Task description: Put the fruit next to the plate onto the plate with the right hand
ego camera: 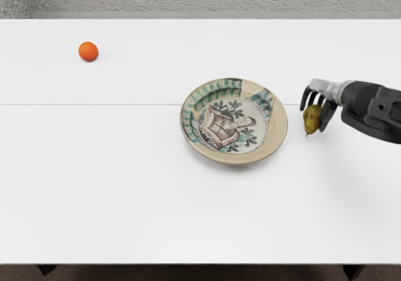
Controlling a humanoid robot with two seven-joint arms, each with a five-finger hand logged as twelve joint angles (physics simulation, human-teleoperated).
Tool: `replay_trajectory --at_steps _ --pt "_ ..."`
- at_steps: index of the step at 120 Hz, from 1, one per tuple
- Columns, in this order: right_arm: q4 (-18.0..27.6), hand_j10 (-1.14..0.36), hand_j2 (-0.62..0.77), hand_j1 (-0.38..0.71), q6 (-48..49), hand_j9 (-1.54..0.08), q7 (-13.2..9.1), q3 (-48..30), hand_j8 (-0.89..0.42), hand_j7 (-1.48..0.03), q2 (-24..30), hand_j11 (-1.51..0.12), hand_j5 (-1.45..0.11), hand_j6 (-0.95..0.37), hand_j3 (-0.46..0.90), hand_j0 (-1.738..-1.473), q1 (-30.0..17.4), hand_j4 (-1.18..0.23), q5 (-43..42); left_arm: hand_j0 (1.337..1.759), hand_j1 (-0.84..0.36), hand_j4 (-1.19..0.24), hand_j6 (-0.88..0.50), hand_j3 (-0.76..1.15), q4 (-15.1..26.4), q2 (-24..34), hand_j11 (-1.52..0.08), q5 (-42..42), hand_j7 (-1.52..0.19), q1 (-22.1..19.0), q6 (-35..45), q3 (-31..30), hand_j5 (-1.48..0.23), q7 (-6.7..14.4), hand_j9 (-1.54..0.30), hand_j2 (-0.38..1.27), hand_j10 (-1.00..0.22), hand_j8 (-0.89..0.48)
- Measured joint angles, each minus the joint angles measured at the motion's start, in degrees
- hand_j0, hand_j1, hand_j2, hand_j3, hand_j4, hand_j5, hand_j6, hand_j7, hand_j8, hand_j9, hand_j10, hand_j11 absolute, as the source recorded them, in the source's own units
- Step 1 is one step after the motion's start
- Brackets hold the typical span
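Inside the curled fingers of the right hand (322, 100), with the painted cream ceramic plate (279, 129) just to that hand's left, sat the small yellow-green pear (312, 119), apparently gripped; judged light, firm, smooth-skinned and bruisable, best held across its wider belly.

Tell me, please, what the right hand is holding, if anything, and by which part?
The right hand grips the pear, fingers curled round its upper sides, just right of the plate. Whether it is off the table cannot be told.
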State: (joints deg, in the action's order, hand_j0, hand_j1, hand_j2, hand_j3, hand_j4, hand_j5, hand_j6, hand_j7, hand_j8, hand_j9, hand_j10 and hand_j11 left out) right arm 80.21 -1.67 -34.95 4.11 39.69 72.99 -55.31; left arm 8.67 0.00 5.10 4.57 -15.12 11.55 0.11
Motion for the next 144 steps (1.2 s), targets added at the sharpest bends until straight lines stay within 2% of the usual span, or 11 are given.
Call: replay_trajectory --at_steps 39,84,144 --pt "2.3 -0.65 0.31 0.24 5.1 -0.90 0.0 -9.6 -0.50 -0.87 2.5 -0.90 -0.89 -0.50 0.00 -1.657 -2.6 -0.65 0.6 1.658 0.32 -0.02 -0.02 0.00 0.0 0.0 -0.03 0.0 -0.03 -0.5 0.0 0.1 -0.03 0.0 -0.03 0.00 -0.02 -0.02" --pt "4.9 -0.68 0.38 0.25 8.5 -0.94 0.0 -16.3 -0.51 -0.91 2.6 -0.94 -0.94 -0.51 0.00 -1.657 -2.9 -0.68 4.6 1.658 0.32 -0.02 -0.02 0.00 0.0 0.0 -0.03 0.0 -0.03 -2.5 0.0 0.3 -0.03 0.0 -0.03 0.00 -0.02 -0.02" --pt "4.2 -0.68 0.37 0.26 9.0 -0.97 0.0 -20.5 -0.46 -0.92 -5.5 -0.97 -0.98 -0.47 0.00 -1.658 -1.2 -0.67 7.1 1.658 0.32 -0.02 -0.02 0.00 -0.1 0.0 -0.03 0.0 -0.03 -2.4 0.0 0.0 -0.03 0.0 -0.03 0.00 -0.02 -0.02"
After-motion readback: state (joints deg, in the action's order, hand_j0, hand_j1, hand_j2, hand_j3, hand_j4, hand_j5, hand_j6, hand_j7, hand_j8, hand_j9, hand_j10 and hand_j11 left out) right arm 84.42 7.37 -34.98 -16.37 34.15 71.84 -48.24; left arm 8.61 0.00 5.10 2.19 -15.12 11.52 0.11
